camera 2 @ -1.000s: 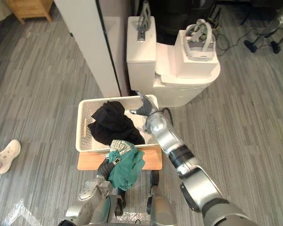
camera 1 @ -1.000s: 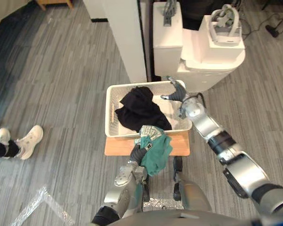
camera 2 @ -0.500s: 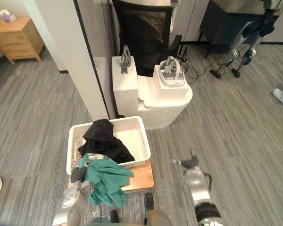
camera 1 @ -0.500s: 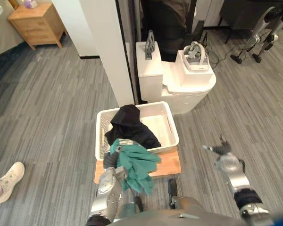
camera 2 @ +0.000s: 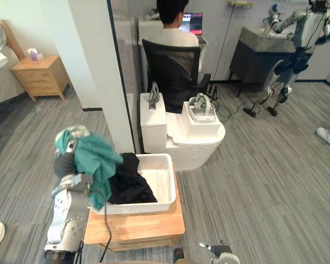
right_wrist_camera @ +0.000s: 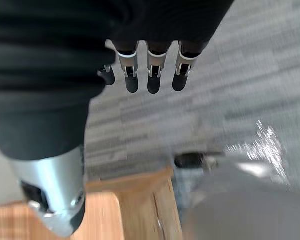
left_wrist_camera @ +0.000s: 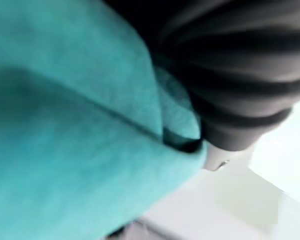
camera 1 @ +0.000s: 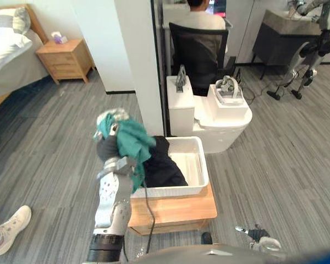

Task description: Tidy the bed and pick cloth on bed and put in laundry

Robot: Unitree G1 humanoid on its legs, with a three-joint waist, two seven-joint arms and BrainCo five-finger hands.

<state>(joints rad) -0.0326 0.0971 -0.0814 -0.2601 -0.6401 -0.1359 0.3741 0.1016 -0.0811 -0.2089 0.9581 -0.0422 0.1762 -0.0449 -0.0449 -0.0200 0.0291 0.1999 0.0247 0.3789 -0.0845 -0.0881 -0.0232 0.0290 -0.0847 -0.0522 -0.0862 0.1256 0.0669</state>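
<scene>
Since half a second ago I have lifted my left hand (camera 1: 106,147) from the basket's near edge to above its left rim, fingers closed around the green cloth (camera 1: 131,144). The cloth hangs lengthwise downward from my grip, its lower end trailing right over the rim of the white basket (camera 1: 202,164), against the black garment (camera 1: 164,168) inside. The basket sits on a wooden surface (camera 1: 179,210). My right hand (right_wrist_camera: 149,80) has dropped low, fingers straight, holding nothing.
</scene>
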